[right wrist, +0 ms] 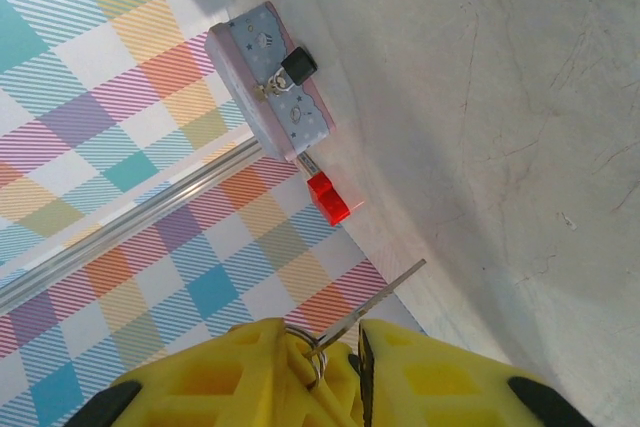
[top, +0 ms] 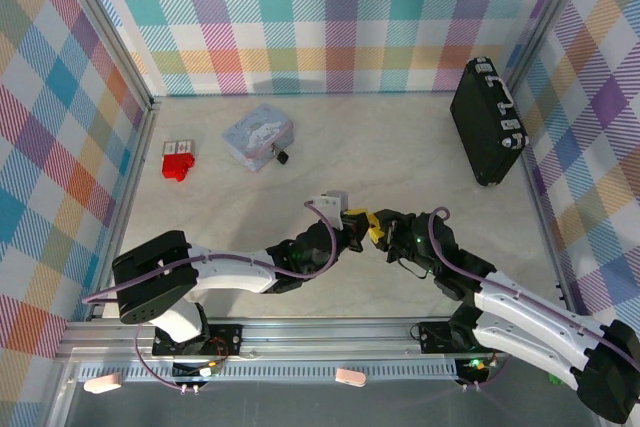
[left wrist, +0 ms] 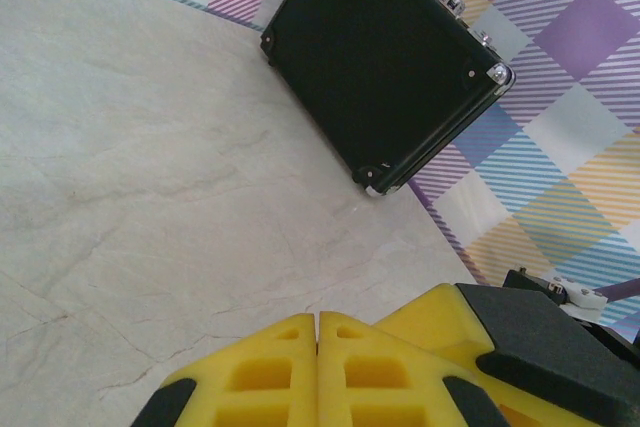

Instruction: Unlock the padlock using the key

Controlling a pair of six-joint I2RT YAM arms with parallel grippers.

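Here, we are holding the key [right wrist: 385,287] in the shut left tool, right tool [right wrist: 335,337] narrowed alongside; next, likely, we are carrying it to the padlock [right wrist: 297,67] on the far tin [right wrist: 300,122].

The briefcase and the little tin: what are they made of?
The briefcase: matte black panels, probably plastic or leatherette, with shiny metal corners and edging. The tin: likely thin painted metal, pale blue-grey with a printed pattern and pink rim.
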